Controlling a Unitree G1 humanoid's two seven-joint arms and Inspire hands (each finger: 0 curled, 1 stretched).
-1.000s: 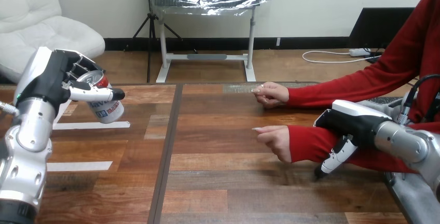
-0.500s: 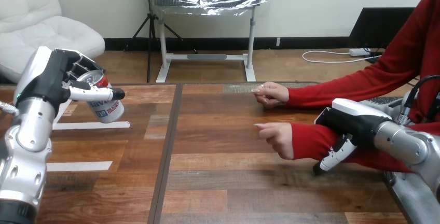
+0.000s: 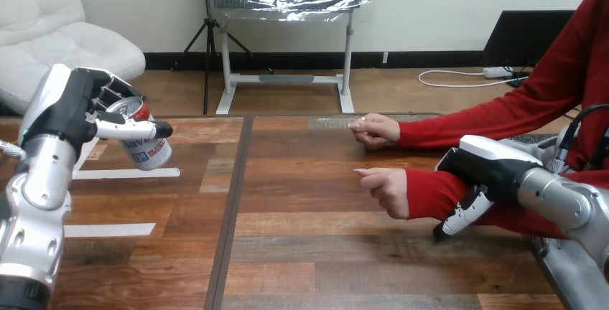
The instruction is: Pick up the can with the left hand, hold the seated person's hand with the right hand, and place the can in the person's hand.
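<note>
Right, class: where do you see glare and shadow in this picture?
Head view: the silver top of the can, held in the left hand, catches a bright glint; the left arm has shiny highlights on its silver shell; the table shows a mild sheen along its planks; a soft shadow lies on the wood under the person's nearer hand.

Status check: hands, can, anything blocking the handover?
Left hand shut on silver-topped white can, raised at view's left. Right hand curled over person's red-sleeved forearm. Nothing between can and person's near hand, which is loosely closed.
</note>
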